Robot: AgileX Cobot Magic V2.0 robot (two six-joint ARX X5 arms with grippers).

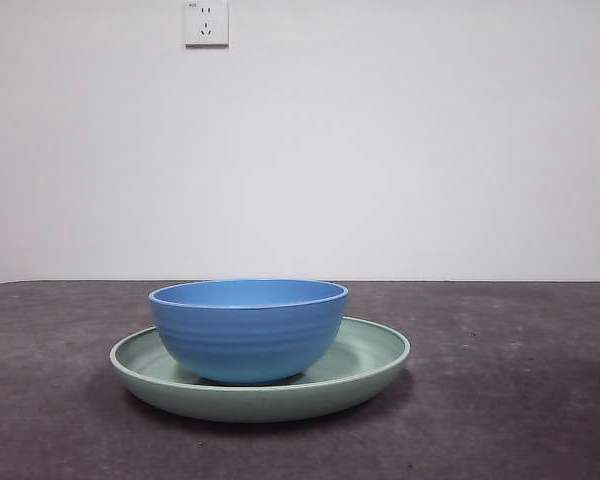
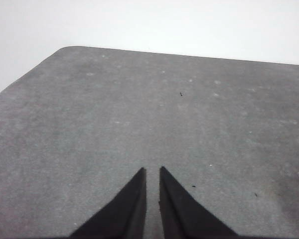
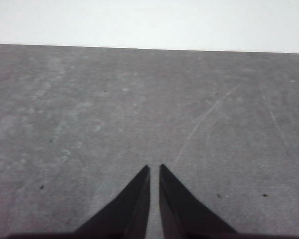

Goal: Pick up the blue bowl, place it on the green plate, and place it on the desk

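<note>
One blue bowl (image 1: 248, 330), upright, is seated in one green plate (image 1: 365, 375) on the desk (image 1: 520, 400). Two grippers, left (image 2: 152, 172) and right (image 3: 154, 169), are held nearly closed over bare desk, nothing gripped.

Only the two hands of the robot show, each seen from its own wrist camera. The left hand (image 2: 152, 172) ends in two matte black jaws, flat-sided and wedge-shaped, broad at the base and tapering to sharp points, with straight inner edges running nearly parallel. The right hand (image 3: 154, 169) looks the same: two plain black triangular jaws with smooth faces narrowing to thin tips. No cables, screws, labels or markings are visible on either pair, and their dark surfaces show almost no detail. The front view shows no part of either arm.
</note>
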